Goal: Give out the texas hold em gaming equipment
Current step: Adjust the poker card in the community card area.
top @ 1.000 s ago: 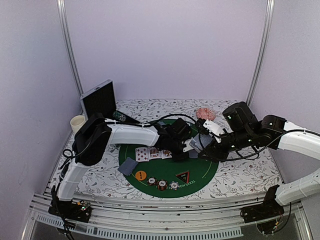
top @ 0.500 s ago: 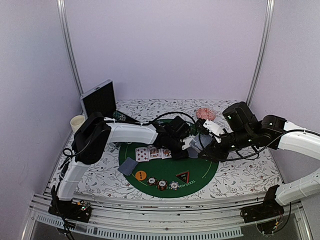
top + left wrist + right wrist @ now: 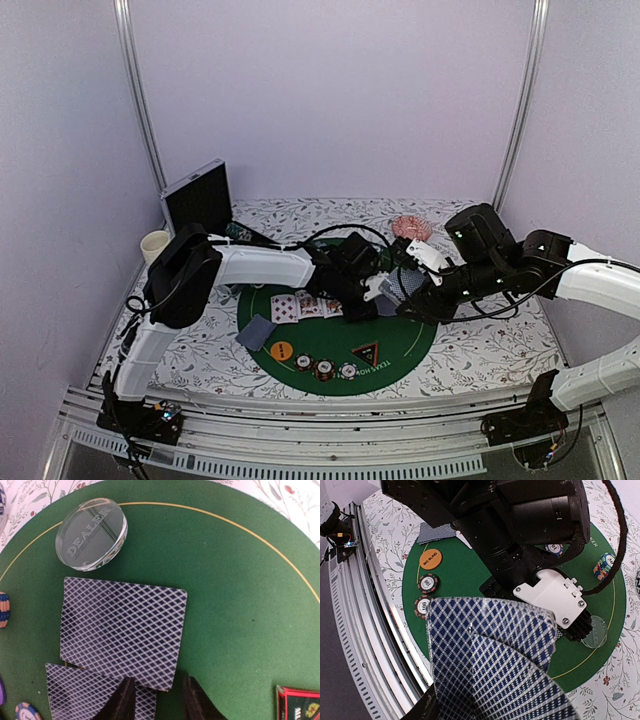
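Observation:
On the green mat (image 3: 250, 580) lie two blue-backed cards, overlapping; the upper card (image 3: 122, 630) is just below the clear dealer disc (image 3: 91, 533). My left gripper (image 3: 159, 702) hovers open over that card's lower right corner, gripping nothing. My right gripper (image 3: 490, 702) is shut on a fanned deck of cards (image 3: 495, 650), held above the mat's right half (image 3: 405, 287). Face-up cards (image 3: 300, 307), an orange disc (image 3: 282, 351), striped chips (image 3: 325, 368) and a dark triangular marker (image 3: 366, 352) lie on the mat's near half.
A pink patterned dish (image 3: 410, 227) stands behind the mat, with a white mug (image 3: 155, 245) and a black box (image 3: 198, 197) at the back left. A single face-down card (image 3: 257, 332) lies at the mat's left edge. A chip stack (image 3: 604, 566) stands near the dealer disc.
My left gripper shifted slightly to the right over the face-down cards, and its jaws widened, then narrowed a little. The right arm and its deck stayed put.

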`<state>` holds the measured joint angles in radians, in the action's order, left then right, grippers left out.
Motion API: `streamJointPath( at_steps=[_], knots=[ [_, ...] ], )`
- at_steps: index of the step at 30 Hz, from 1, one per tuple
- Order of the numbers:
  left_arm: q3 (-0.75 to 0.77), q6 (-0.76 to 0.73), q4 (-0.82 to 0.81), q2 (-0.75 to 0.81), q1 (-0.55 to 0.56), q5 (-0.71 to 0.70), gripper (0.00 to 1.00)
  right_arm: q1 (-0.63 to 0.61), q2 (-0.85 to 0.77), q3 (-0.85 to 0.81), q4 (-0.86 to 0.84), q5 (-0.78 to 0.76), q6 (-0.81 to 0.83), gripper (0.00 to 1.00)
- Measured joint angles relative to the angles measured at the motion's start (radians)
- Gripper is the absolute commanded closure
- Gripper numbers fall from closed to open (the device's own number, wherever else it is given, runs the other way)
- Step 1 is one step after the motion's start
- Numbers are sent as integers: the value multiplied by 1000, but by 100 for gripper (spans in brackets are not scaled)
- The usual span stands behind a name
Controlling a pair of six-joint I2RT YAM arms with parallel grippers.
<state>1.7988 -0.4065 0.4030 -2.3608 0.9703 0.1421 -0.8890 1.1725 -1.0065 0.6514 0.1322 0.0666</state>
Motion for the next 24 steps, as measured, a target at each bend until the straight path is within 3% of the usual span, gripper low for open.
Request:
streamJointPath(
  at_steps=[17, 24],
  knots=[
    [14, 55, -4, -9, 3, -14, 65, 0, 1, 0, 0, 0, -1, 52],
    [14, 72, -21, -9, 6, -6, 57, 0, 1, 0, 0, 0, -1, 52]
  ],
)
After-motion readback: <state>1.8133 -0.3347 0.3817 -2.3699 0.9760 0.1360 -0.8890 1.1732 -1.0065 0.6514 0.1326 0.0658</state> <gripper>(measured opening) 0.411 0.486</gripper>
